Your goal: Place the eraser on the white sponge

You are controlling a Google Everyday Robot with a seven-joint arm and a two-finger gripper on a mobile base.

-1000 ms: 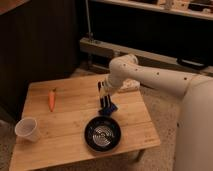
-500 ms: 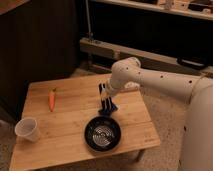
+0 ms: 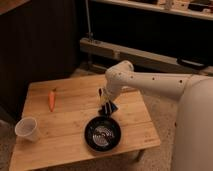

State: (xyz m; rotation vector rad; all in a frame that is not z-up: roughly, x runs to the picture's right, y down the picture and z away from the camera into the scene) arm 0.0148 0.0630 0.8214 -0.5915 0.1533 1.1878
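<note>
Hand [image 3: 105, 104] of white robot arm [image 3: 150, 82] held low over pale wooden bench [image 3: 65, 120], just beside small flat blue sponge [image 3: 112, 108], grip state cannot be told

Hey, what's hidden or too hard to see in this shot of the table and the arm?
- Eraser: camera view, lost in the dark shape of the gripper, which hangs just beyond the pan; whether it is held cannot be told.
- Blue sponge: only a blue corner shows beside the gripper, which covers the rest.
- Robot's body: cut off by the right and bottom edges.
</note>
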